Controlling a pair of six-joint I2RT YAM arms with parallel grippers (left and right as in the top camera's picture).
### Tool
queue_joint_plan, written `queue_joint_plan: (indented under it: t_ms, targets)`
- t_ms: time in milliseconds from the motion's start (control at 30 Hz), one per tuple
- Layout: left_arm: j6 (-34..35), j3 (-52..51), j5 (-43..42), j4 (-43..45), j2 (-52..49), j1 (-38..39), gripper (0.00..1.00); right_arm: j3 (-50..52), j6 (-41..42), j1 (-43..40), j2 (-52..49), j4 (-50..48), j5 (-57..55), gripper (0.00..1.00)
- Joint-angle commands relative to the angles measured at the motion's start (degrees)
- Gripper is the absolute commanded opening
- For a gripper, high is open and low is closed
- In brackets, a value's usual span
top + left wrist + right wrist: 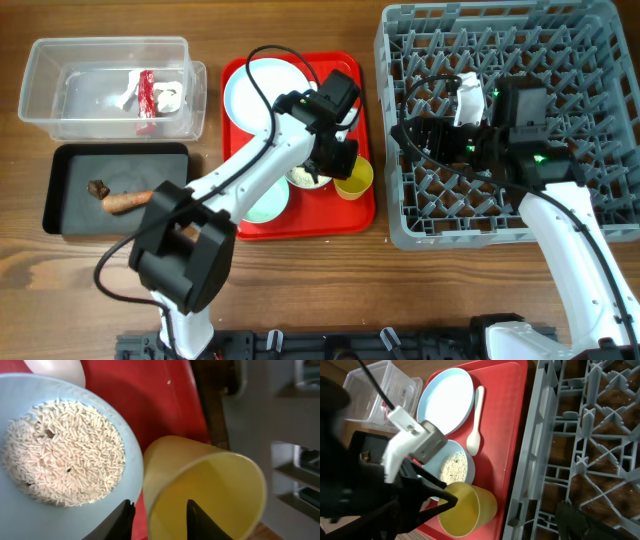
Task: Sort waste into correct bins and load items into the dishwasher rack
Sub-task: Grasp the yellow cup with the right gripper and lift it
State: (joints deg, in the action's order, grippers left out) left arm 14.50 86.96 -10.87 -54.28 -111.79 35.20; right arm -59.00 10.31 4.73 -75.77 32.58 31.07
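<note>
Your left gripper (161,522) is spread, its two dark fingers (125,522) straddling the near wall of the yellow cup (210,490). One finger hangs inside the mouth, the other outside, in the narrow gap between the cup and the bowl (131,467). Neither looks to be pressing yet.

The cup stands mouth-up on the red tray (150,405), at the tray's corner closest to the dishwasher rack (542,430), and it looks empty. Judge it as thin, light plastic: stiffest at the rim, springier lower down, smooth and a little slippery. A pinch on the wall just below the rim, where you are lined up now, should hold it. Squeeze gently, because a hard close will likely oval the mouth and let the cup squirt out. Being so light, it can tip or skate across the tray if one finger lands first.

Mind the bowl, just inboard of the cup on the tray. It touches or nearly touches the cup and carries a heap of loose rice (65,455), so a knock from the outer finger could scatter grains. Farther in toward the tray's middle lie a white spoon (476,420) and a pale blue plate (445,405).

Beyond the tray's rack-side edge, your right gripper (418,135) hovers over the rack. It is spread wide.
</note>
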Motion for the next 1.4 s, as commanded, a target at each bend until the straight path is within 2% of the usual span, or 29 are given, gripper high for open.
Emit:
queue_joint_plan:
  t_ms: [0,67,133,267,367,500,567,633,667,733,900,967,1067,1167,1267,1367]
  targets:
    - [1.03,-0.07,1.38,0.07,-0.96,-0.04,0.26,-0.11,0.37,0.2,-0.55,0.04,0.74,1.0]
    - [1.03,-0.07,1.36,0.72,-0.96,-0.04,0.18,-0.11,0.37,0.2,-0.55,0.02,0.74,1.0]
    - [1.03,-0.07,1.31,1.09,-0.96,-0.04,0.04,-0.11,0.35,0.2,-0.55,0.02,0.74,1.0]
    - [1.01,0.42,-1.14,0.87,-0.22,-1.11,0.04,-0.11,0.37,0.2,-0.55,0.04,0.81,1.0]
    - [0.9,1.79,-6.6,-0.26,3.13,-5.57,0.04,-0.11,0.09,0.2,-0.55,-0.46,4.42,1.0]
    - [-2.58,1.95,-29.09,0.92,8.72,-16.0,0.04,-0.11,-4.37,0.2,-0.55,-3.74,14.47,1.0]
    - [-5.44,1.95,-47.56,2.23,9.57,-23.45,0.04,-0.11,-4.57,0.31,-0.55,-6.67,18.32,1.0]
    - [-7.34,1.95,-60.76,3.34,9.55,-28.0,0.04,-0.11,-7.54,0.7,-0.57,-10.05,23.26,1.0]
    - [-8.37,1.95,-66.25,3.78,9.55,-29.62,0.04,-0.11,-8.94,1.03,-0.68,-12.15,26.05,1.0]
    - [-8.41,1.95,-71.76,4.17,9.55,-31.34,0.04,-0.11,-9.27,1.49,-1.29,-17.27,31.23,1.0]
    - [-8.52,1.95,-77.44,4.37,9.55,-29.94,0.04,-0.11,-8.44,1.73,-5.75,-33.22,45.66,1.0]
    - [-8.5,1.95,-77.42,4.33,9.55,-28.63,0.04,-0.11,-4.37,1.95,-8.04,-40.11,48.83,1.0]
    - [-8.48,1.95,-77.11,4.31,9.55,-26.82,0.04,-0.11,1.25,2.82,-10.93,-49.03,49.48,1.0]
    - [-8.07,1.92,-73.22,4.31,9.55,-25.11,0.04,-0.11,5.95,4.11,-11.26,-56.74,50.03,1.0]
    - [-8.07,1.92,-73.26,4.31,9.55,-25.03,0.04,-0.11,8.44,5.05,-11.26,-61.16,49.99,0.98]
    - [-8.09,1.92,-73.26,4.33,9.55,-24.96,0.04,-0.11,9.27,5.18,-11.26,-61.7,50.01,0.88]
